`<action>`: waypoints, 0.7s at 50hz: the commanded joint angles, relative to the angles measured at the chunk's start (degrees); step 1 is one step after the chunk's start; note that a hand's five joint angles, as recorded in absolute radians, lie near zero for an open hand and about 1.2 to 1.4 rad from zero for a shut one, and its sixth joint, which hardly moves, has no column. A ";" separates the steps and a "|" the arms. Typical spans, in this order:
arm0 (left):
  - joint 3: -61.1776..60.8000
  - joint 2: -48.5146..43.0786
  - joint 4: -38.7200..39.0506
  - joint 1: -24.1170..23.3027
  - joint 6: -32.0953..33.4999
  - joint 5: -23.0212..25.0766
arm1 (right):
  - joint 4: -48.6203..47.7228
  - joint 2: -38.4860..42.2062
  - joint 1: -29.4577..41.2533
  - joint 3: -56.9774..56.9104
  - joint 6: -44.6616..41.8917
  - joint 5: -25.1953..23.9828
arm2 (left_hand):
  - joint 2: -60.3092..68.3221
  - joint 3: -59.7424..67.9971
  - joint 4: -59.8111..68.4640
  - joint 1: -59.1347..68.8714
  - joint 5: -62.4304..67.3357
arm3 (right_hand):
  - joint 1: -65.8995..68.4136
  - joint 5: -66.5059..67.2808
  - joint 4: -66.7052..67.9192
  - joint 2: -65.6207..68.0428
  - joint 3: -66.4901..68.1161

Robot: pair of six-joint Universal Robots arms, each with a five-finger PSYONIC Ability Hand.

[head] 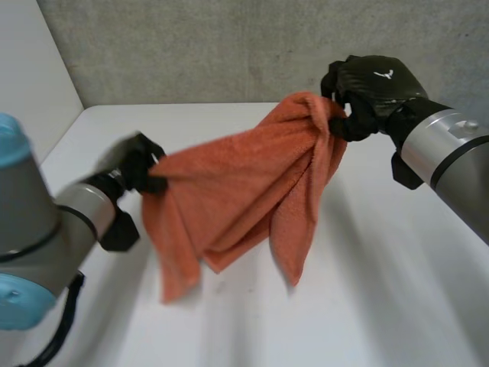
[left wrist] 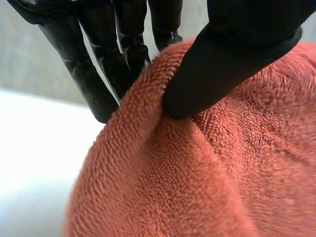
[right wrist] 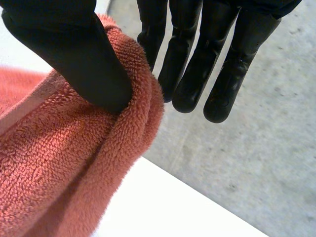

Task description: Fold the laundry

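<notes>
Inspection of the orange towel: it is held clear above the white bench, strung between the two hands across the middle of the scene.

Left hand: positioned at the left, low and nearer. It has the towel's left end. In the left wrist view its thumb presses into a raised ridge of the pile, and the fingers stand fairly straight behind that ridge. The cloth is pinched between them.

Right hand: positioned at the right, higher and farther, close to the grey wall. It holds the towel's right end, which is gathered into a bunch. In the right wrist view the thumb clamps a thick roll of cloth against the nearest of its fingers, and these are extended rather than curled.

Condition of the towel: it sags between the two grips and hangs in several loose, pointed drapes toward the bench. Whether the lowest tips touch the bench cannot be told. Whether either grip sits on a true corner cannot be told, as the cloth is bunched at both ends.

Progress, as a judgement: the task appears to be at an early stage. The towel is lifted and held at two points, but no clean fold is visible and no edge is aligned with another. What is left appears to be nearly everything: opening the cloth out, laying it flat on the bench, and making the folds.
</notes>
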 commanded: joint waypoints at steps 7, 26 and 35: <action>4.63 5.29 7.73 2.88 7.85 0.49 | -3.12 7.03 -1.05 -5.15 -4.26 0.30 | 10.51 10.63 10.48 12.98 11.32 | 25.86 14.26 11.95 12.76 12.24; 1.20 10.21 14.76 -1.69 16.72 -3.03 | -21.98 9.87 -0.25 -12.83 2.85 0.39 | 10.51 10.63 10.48 12.98 11.32 | 25.86 14.26 11.95 12.76 12.24; -14.08 9.95 4.75 -15.81 14.09 -2.94 | -2.17 8.98 -0.51 -10.19 1.18 -1.73 | 10.51 10.63 10.48 12.98 11.32 | 25.86 14.26 11.95 12.76 12.24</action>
